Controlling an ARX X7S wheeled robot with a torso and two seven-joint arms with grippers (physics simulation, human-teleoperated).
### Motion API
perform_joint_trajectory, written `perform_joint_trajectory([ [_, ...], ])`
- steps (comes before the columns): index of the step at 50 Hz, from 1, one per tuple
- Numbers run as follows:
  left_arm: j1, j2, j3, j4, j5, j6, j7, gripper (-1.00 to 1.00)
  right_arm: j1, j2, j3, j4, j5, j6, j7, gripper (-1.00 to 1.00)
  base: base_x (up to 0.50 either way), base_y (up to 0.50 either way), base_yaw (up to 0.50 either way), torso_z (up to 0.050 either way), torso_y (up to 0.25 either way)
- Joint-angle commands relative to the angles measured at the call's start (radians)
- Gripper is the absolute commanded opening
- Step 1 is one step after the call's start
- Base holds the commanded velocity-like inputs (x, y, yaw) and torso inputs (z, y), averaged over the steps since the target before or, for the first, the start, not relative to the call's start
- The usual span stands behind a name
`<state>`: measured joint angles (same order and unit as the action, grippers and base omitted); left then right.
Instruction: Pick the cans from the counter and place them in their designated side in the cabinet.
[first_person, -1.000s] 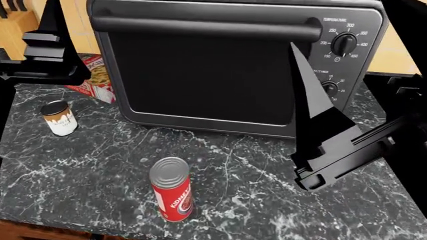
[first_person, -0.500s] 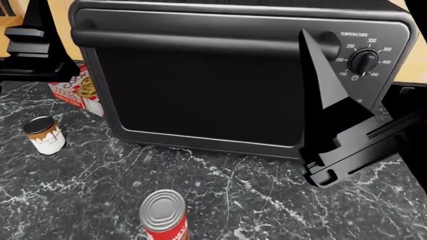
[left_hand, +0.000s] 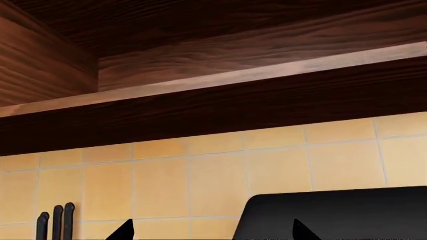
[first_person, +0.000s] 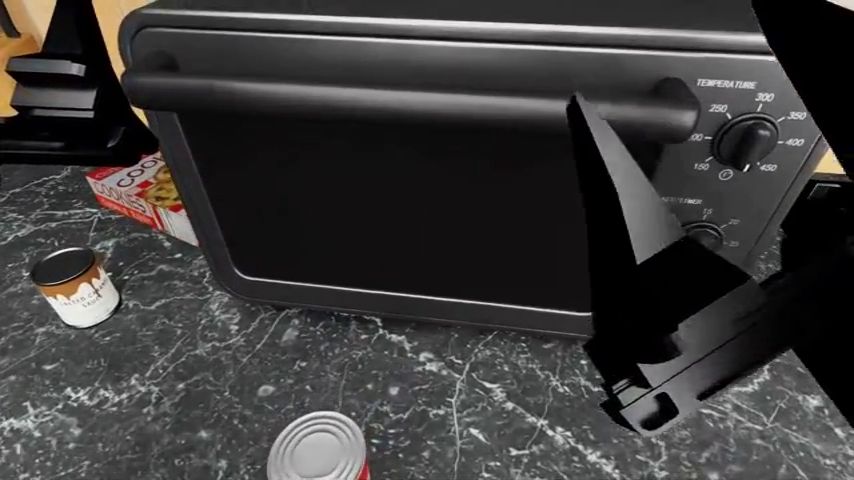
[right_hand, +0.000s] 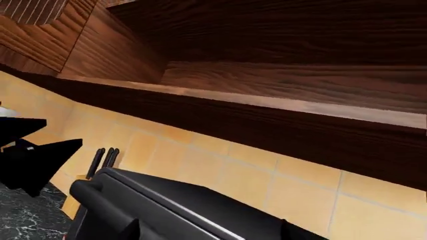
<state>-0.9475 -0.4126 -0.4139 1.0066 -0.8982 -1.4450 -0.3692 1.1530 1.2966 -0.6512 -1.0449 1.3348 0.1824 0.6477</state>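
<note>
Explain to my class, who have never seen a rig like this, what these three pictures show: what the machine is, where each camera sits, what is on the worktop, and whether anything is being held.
These are simulator renders of a wheeled robot with two arms.

The head view looks down over the marble counter. The black wedge shapes are its grippers: the right gripper in the foreground, the left gripper at the far left. Neither holds anything.

On the counter stand a black toaster oven, a short white can with a brown drip band, a red can cut off by the picture's edge, and a cookies box beside the oven.

The other two pictures come from cameras near each gripper. Both point upward at a wooden cabinet, yellow wall tiles and the oven top.
</note>
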Motion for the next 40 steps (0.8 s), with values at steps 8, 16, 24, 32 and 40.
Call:
perform_joint_trajectory([
  [8, 0.0, -0.015, -0.002, -0.003, -0.056, 0.004, -0.048, 1.0, 0.12, -0.105, -0.353, 0.014, 0.01, -0.079, -0.085, 1.0, 0.0, 0.0, 0.0, 0.0, 0.0],
  [16, 0.027, -0.034, 0.03, -0.019, -0.031, 0.055, -0.049, 1.0, 0.086, -0.204, -0.409, 0.064, -0.036, -0.033, -0.109, 1.0, 0.0, 0.0, 0.0, 0.0, 0.0],
  [24, 0.041, -0.046, 0.04, -0.026, -0.032, 0.077, -0.06, 1.0, 0.081, -0.276, -0.449, 0.094, -0.049, 0.013, -0.147, 1.0, 0.0, 0.0, 0.0, 0.0, 0.0],
  [32, 0.075, -0.062, 0.049, -0.037, -0.015, 0.118, -0.056, 1.0, 0.059, -0.318, -0.471, 0.122, -0.054, 0.002, -0.227, 1.0, 0.0, 0.0, 0.0, 0.0, 0.0],
  [40, 0.085, -0.069, 0.053, -0.041, -0.018, 0.135, -0.059, 1.0, 0.069, -0.369, -0.487, 0.152, -0.058, 0.023, -0.261, 1.0, 0.0, 0.0, 0.0, 0.0, 0.0],
])
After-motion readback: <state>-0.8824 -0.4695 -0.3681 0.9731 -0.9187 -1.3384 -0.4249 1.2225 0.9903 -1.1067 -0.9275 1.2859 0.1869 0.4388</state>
